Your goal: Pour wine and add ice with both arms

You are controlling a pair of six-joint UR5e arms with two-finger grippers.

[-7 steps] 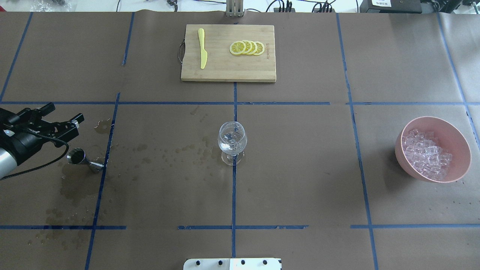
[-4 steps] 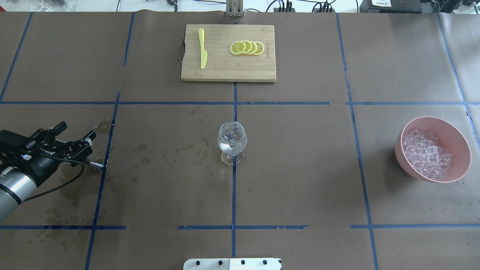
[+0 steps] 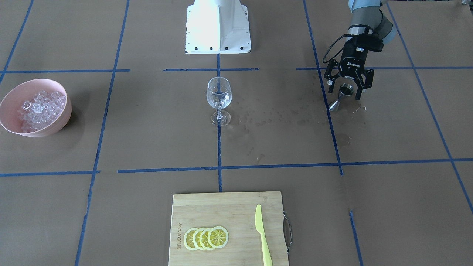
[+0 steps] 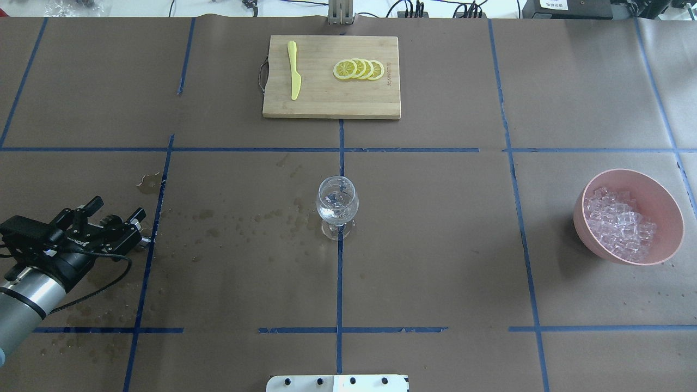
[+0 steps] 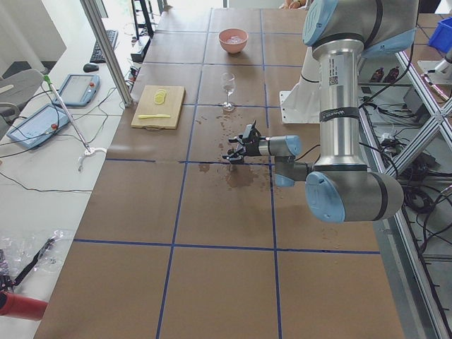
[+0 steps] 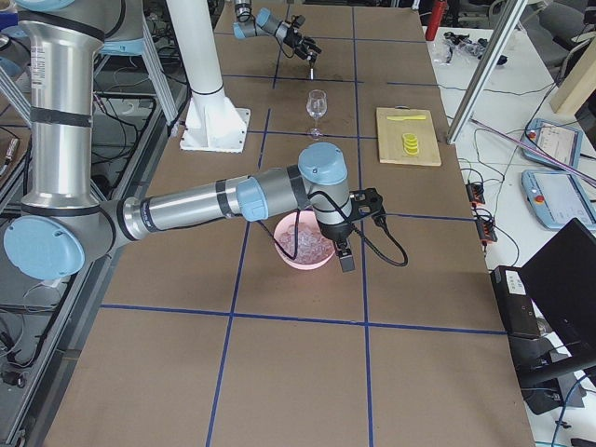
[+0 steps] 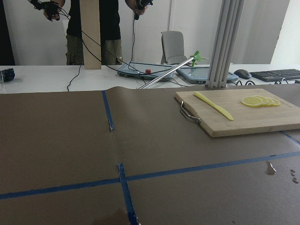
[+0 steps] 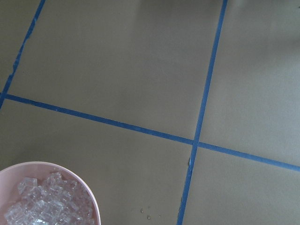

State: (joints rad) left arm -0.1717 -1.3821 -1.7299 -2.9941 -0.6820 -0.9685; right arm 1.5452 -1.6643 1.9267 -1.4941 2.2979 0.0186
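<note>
My left gripper (image 4: 121, 207) is open low over the table's left side, its black fingers on either side of a small steel jigger (image 3: 335, 105); from across the table the left gripper (image 3: 344, 92) straddles the jigger's upper cup. Whether wine is in the jigger is hidden. The stemmed glass (image 4: 337, 206) stands at the table's centre with something clear in its bowl. Ice (image 4: 621, 228) fills a pink bowl (image 4: 667, 209) at the right. My right gripper (image 6: 346, 259) hangs beside that bowl; it is open. The right wrist view catches the ice (image 8: 42, 206) at its lower left.
A wooden cutting board (image 4: 331, 103) with lemon slices (image 4: 359, 69) and a yellow knife (image 4: 294, 71) lies at the far middle. Dark wet spots (image 4: 239, 223) mark the paper between jigger and glass. The white pedestal (image 3: 218, 26) stands at the robot's side. A person stands beyond the table.
My left gripper has moved toward the robot's side and slightly right, coming from beyond the jigger to straddle it. It has stayed open. Glass, bowl and board are unmoved.
</note>
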